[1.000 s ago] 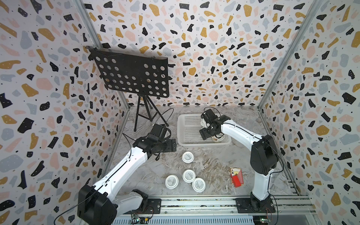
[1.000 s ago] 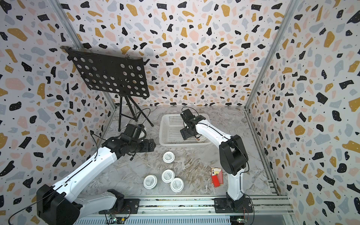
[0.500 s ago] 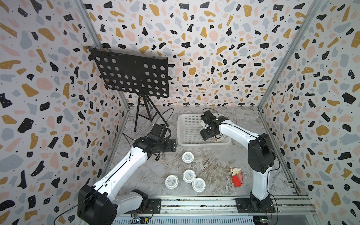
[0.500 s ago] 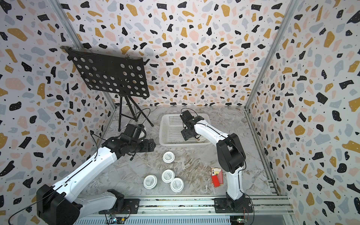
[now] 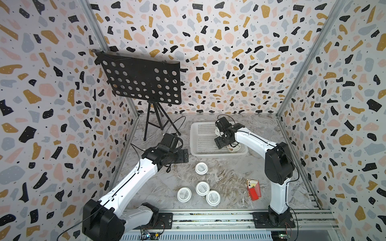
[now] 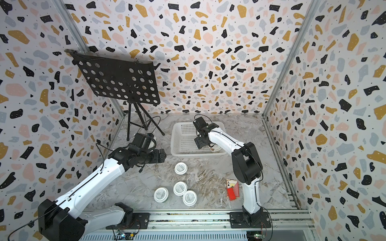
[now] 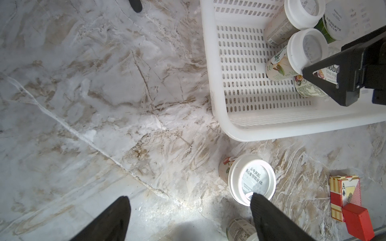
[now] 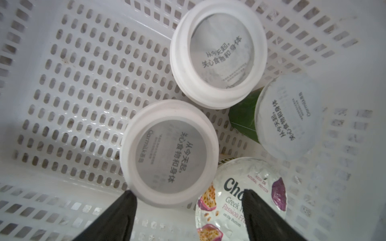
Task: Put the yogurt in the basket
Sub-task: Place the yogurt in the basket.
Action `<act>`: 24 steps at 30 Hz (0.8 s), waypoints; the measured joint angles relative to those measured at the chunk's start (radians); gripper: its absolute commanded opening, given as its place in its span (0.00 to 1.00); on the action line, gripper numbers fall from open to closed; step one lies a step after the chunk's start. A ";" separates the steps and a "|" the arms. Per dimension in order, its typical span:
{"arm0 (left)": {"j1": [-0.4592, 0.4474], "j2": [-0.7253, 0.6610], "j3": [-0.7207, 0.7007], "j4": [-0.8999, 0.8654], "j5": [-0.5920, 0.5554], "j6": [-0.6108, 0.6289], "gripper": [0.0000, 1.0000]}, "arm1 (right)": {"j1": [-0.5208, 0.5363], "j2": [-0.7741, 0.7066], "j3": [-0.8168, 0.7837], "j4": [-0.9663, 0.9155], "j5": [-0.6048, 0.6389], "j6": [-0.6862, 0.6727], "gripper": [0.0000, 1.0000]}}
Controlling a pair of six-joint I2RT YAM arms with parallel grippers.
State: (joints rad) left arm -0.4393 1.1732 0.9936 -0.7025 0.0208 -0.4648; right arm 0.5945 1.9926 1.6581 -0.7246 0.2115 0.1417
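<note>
Right wrist view: released right claw (image 8: 189,192) hides part of the Chobani cup (image 8: 240,175); left claw (image 7: 189,197) also released.

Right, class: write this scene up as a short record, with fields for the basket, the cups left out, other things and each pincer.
basket: holds four cups
in basket: two white cups, green cup, Chobani cup
on table: lone cup near the basket, three cups clustered nearer the arm bases
other: card box on table, music stand at the back
left pincer: open, empty, over table near lone cup
right pincer: open, empty, above the cups in the basket
left to do: four cups
</note>
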 measured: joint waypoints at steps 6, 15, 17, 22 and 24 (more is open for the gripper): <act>0.000 -0.004 -0.011 0.000 0.000 -0.001 0.94 | -0.005 0.010 0.013 -0.001 0.005 -0.010 0.84; 0.000 -0.027 -0.021 -0.001 0.000 -0.003 0.94 | -0.012 0.018 0.021 0.003 0.014 -0.020 0.85; 0.000 -0.031 -0.021 -0.001 -0.001 -0.003 0.94 | -0.013 0.018 0.021 0.003 0.014 -0.021 0.85; 0.000 -0.031 -0.022 -0.001 -0.001 -0.003 0.94 | -0.013 0.017 0.021 0.003 0.000 -0.023 0.86; 0.000 -0.031 -0.023 -0.001 -0.001 -0.004 0.94 | -0.013 0.013 0.021 0.003 -0.013 -0.023 0.87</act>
State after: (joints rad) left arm -0.4393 1.1423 0.9707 -0.7033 0.0196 -0.4686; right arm 0.5816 2.0052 1.6791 -0.7212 0.1989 0.1188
